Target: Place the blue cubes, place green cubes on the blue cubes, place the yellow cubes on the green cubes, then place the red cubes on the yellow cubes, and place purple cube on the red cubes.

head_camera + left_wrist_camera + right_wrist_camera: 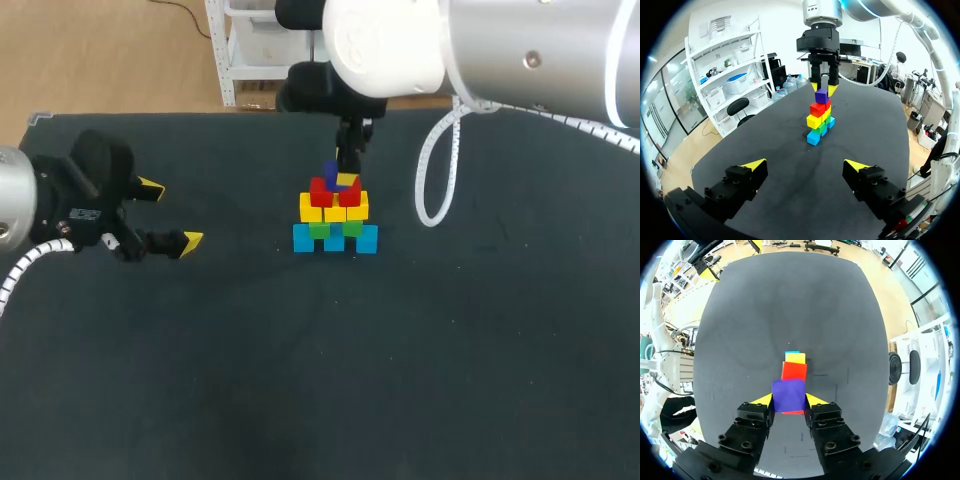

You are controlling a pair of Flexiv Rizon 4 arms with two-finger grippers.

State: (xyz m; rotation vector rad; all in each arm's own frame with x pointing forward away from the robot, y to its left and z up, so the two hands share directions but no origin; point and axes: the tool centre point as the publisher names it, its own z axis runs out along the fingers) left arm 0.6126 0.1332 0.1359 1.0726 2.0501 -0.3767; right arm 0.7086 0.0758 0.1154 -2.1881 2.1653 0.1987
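At the left of the table (300, 390), the left gripper (170, 214) hangs well above the dark cloth. Its fingers are spread wide with nothing between them, and they point across towards the stack (335, 215), which is well apart from it.

The stack stands upright near the middle of the table. Its height runs straight up and its rows run side to side as seen from above. From the left wrist the rows are seen end-on, going away from that gripper. The blue cubes (303, 238) sit on the cloth in a spaced row. The green cubes (320, 230) rest on them, the yellow cubes (311, 209) on the green, and the red cubes (321, 192) on the yellow.

The purple cube (788, 394) is at the very top, squarely over the red cubes. I cannot tell whether it rests on them. The right gripper (823, 88) points straight down and grips it, one yellow tip on each side.

To the right, a white cable (433, 185) loops down from the right arm (530, 50), near the stack but clear of it.
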